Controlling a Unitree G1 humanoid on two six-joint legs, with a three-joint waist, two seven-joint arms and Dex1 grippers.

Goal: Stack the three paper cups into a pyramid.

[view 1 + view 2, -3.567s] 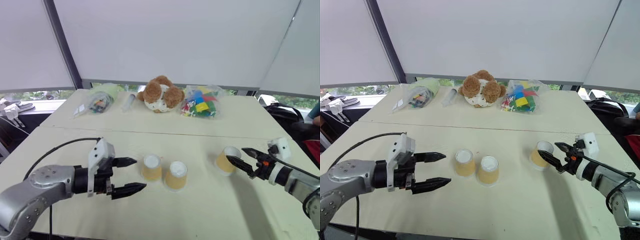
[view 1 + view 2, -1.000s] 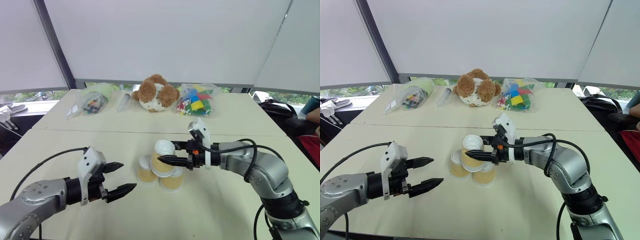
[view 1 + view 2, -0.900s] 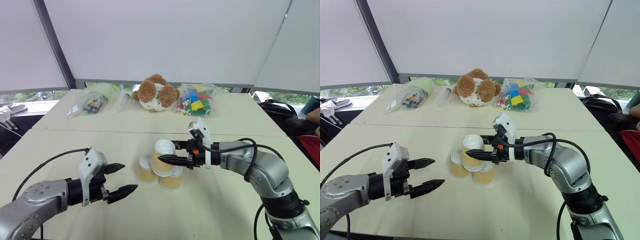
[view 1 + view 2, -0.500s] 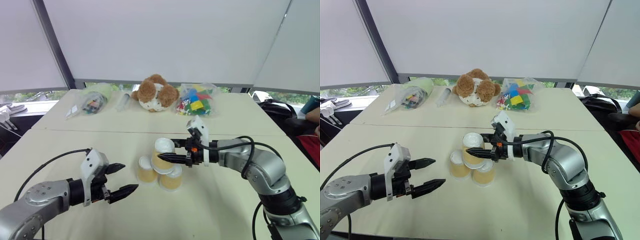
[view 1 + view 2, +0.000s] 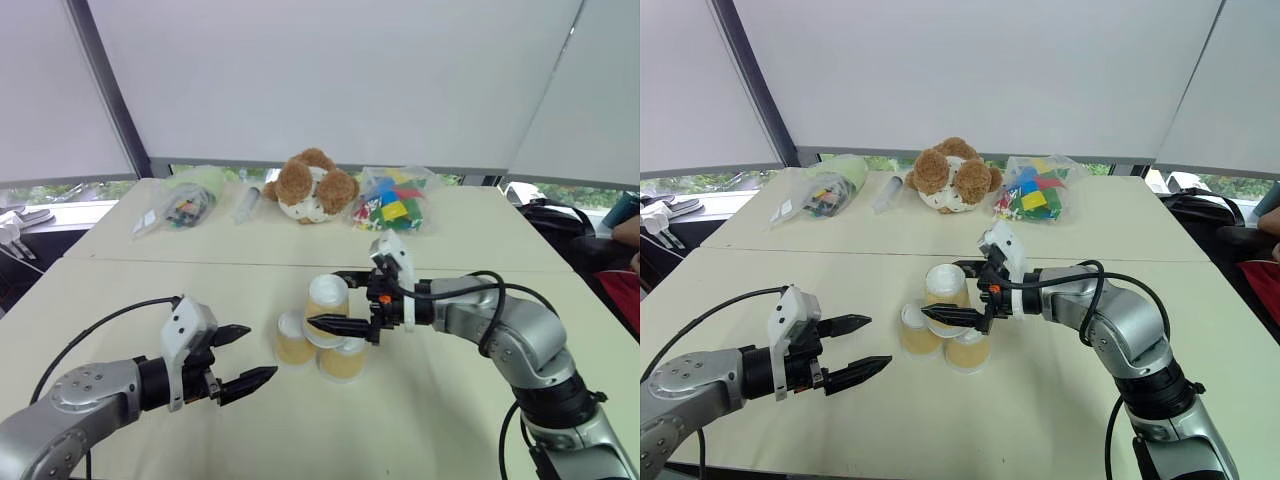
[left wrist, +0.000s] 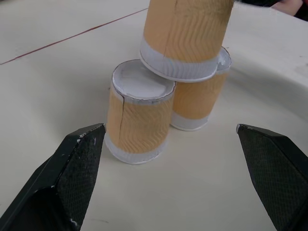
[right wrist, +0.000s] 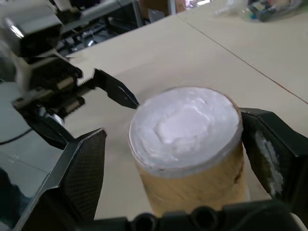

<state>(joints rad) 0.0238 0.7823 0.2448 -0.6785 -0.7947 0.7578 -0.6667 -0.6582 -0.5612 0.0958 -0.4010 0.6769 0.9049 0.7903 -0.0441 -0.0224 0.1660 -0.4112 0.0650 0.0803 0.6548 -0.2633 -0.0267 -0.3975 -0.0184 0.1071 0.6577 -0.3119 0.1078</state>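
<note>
- 3 cups, all upside down with white bottoms up, form the pyramid [image 5: 322, 330] on the near table [image 5: 450, 420], in front of the teddy bear [image 5: 308, 186].
- Base: left cup [image 5: 293, 337] and right cup [image 5: 343, 358] stand side by side, close together.
- Top cup [image 5: 327, 302] sits across the 2 base cups, resting on both bottoms; in the left wrist view its rim overlaps the bottoms of both.
- Right gripper [image 5: 952, 292]: jaws spread wide, 1 finger on either side of the top cup. In the right wrist view the left finger [image 7: 77, 168] stands clear of the cup wall with a gap showing, the right finger is right against it; the cup sits between them, not clamped.
- Left gripper [image 5: 242, 357]: jaws apart, empty, just to the left of the pyramid and level with the base cups, tips pointing at the left cup. Not touching any cup.
- In the left wrist view the left cup [image 6: 137, 115] stands between the 2 fingertips [image 6: 82, 149] but well ahead of them.
- Behind the pyramid, on the far table beside the teddy bear: a bag of coloured blocks [image 5: 393, 203] on its right, a clear bag [image 5: 185, 201] on its left.
</note>
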